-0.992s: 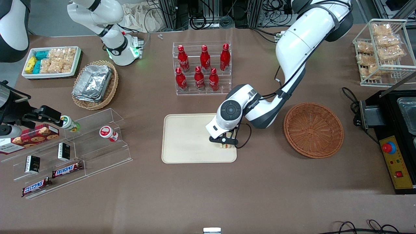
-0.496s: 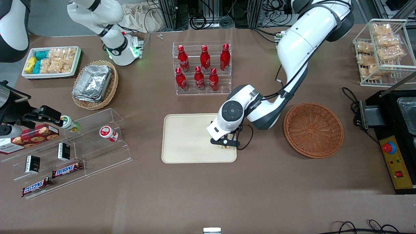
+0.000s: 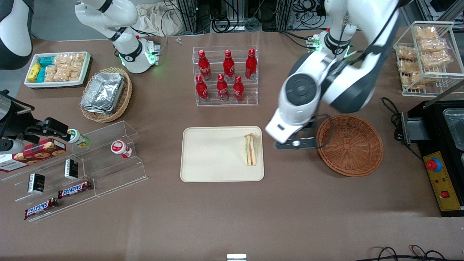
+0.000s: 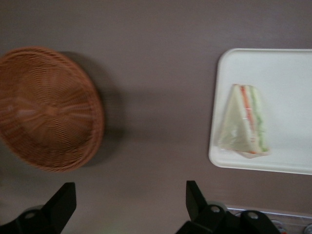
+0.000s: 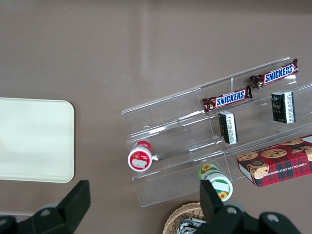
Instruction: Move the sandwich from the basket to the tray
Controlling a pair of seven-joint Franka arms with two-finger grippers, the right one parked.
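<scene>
The triangular sandwich (image 3: 250,149) (image 4: 243,122) lies flat on the cream tray (image 3: 214,156) (image 4: 292,78), at the tray's end nearest the reddish-brown wicker basket (image 3: 349,145) (image 4: 46,107). Nothing shows in the basket. My gripper (image 3: 295,144) (image 4: 129,204) hangs open and holds nothing, raised above the bare brown tabletop between the tray and the basket. Its black fingers (image 4: 195,197) stand wide apart with only table between them.
A clear rack of red bottles (image 3: 225,76) stands farther from the front camera than the tray. Toward the parked arm's end are a clear snack shelf (image 3: 83,166), a tan basket of foil trays (image 3: 106,94) and a white bin (image 3: 58,69). A wire rack (image 3: 427,54) and black machine (image 3: 442,152) flank the basket.
My gripper let go of the sandwich, which now lies on the tray. The gripper rose and moved off the tray toward the basket.
</scene>
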